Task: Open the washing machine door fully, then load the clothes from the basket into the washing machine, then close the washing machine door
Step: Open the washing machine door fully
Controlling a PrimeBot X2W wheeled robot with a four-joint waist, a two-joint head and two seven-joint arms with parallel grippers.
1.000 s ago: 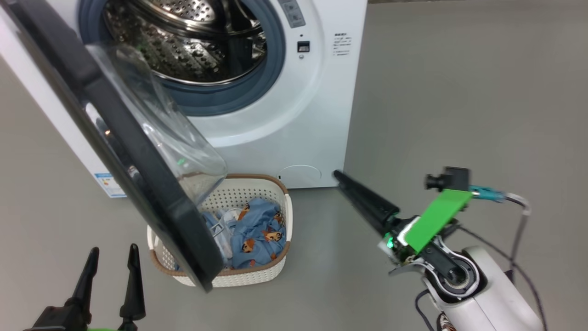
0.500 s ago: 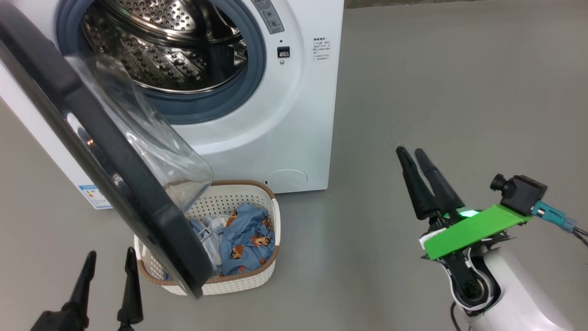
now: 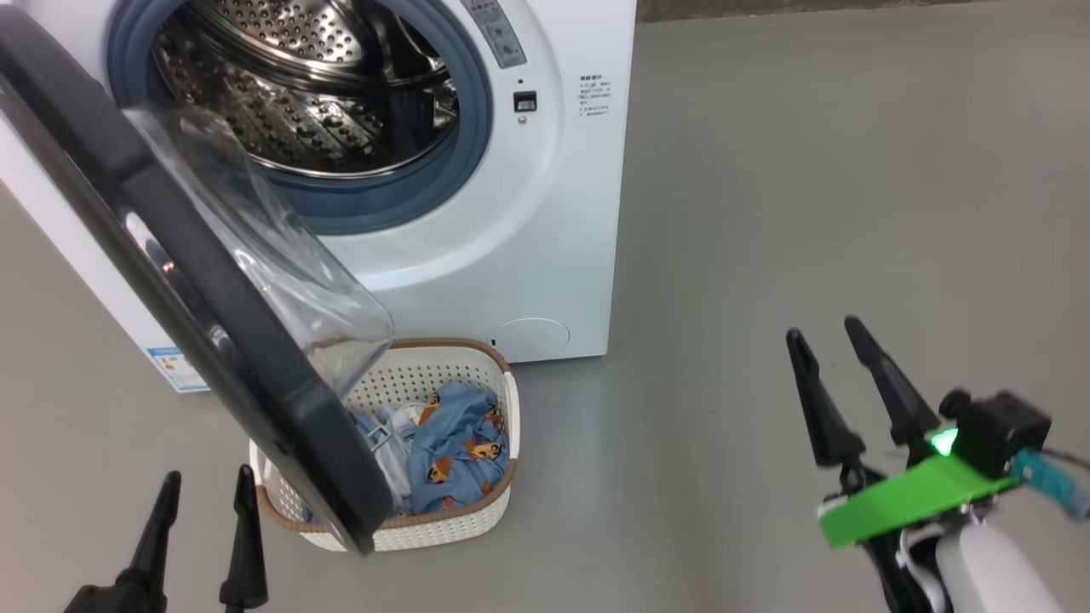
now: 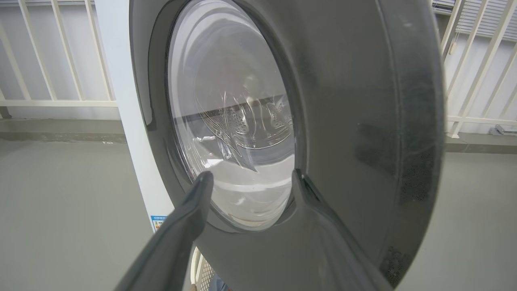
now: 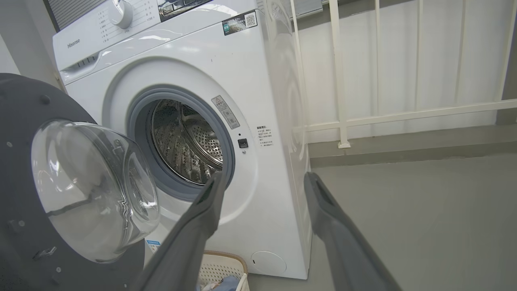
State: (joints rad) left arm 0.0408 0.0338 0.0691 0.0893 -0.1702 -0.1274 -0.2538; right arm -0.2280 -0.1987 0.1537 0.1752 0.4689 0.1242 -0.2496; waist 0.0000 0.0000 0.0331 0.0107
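The white washing machine point(image 3: 545, 213) point(image 5: 266, 81) stands at the back with its steel drum point(image 3: 315, 85) exposed. The washing machine door point(image 3: 196, 289) point(image 4: 343, 101) point(image 5: 24, 182) hangs partly open, its glass bowl over the basket point(image 3: 443, 532). The basket holds light-blue printed clothes point(image 3: 456, 447) and sits on the floor before the machine. My left gripper point(image 3: 207, 489) point(image 4: 250, 178) is open, empty, close behind the door's outer face. My right gripper point(image 3: 824, 332) point(image 5: 262, 178) is open and empty, well right of the machine.
Grey floor point(image 3: 851, 170) stretches wide to the right of the machine. A white railing point(image 5: 404, 113) and a low kerb run behind it. The door's lower edge overhangs the basket's left half and hides part of it.
The right arm swung away from the machine's base to the lower right and its fingers now show apart. The head camera shifted slightly. Left gripper, door and basket have held still.
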